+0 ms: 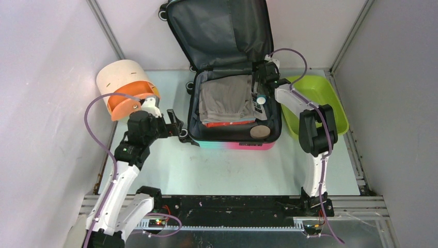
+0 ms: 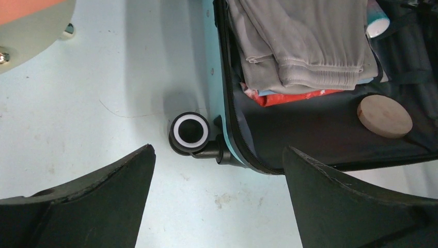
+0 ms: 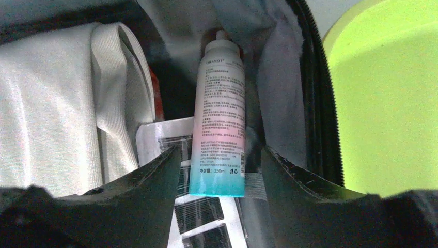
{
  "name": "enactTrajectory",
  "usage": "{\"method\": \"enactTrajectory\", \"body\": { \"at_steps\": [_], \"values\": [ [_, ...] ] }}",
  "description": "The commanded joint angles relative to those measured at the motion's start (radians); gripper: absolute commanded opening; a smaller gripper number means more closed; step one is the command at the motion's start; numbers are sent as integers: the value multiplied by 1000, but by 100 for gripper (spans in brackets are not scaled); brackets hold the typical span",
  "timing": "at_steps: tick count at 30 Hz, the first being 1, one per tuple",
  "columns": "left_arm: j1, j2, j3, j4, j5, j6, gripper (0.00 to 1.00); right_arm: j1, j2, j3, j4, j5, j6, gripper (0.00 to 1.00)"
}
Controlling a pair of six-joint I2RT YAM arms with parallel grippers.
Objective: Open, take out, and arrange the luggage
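Note:
The luggage (image 1: 235, 145), a pink-to-teal suitcase, lies open at the table's back with its grey-lined lid (image 1: 217, 31) leaning on the wall. Inside lie folded grey clothes (image 1: 226, 98), a red item, a wooden disc (image 1: 260, 131) and a pink-to-teal bottle (image 1: 260, 101). My left gripper (image 1: 173, 125) is open and empty, just off the front-left wheel (image 2: 190, 132); the left wrist view shows its tips (image 2: 218, 150) apart over bare table. My right gripper (image 3: 221, 151) is open inside the suitcase's right side, its fingers either side of the bottle's (image 3: 219, 103) base without closing on it.
A cream-and-orange cylinder (image 1: 126, 88) lies on its side at the left, close behind my left wrist. A lime-green tub (image 1: 315, 103) stands right of the suitcase, beside my right arm. A clear packet with dark strips (image 3: 201, 212) lies under the bottle. Walls enclose three sides.

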Motion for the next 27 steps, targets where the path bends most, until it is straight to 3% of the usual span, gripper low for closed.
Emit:
{"method": "enactTrajectory", "body": {
  "at_steps": [1,16,18,21,23,27],
  "values": [
    [-21,-10,7,75,36,41,100,4,37,58,-38,30,-10,60],
    [-31,-14,6,39,0,61,100,6,149,127,-126,-9,16,60],
    [-31,-10,6,37,-16,63,100,5,148,125,-122,-18,18,55],
    [-31,-1,13,20,-44,66,100,2,128,126,-119,-27,14,33],
    [-31,6,19,6,-67,67,100,1,99,123,-117,-40,2,26],
    [-31,12,68,-45,-74,57,100,3,-2,98,-125,-73,-19,22]
  ]
}}
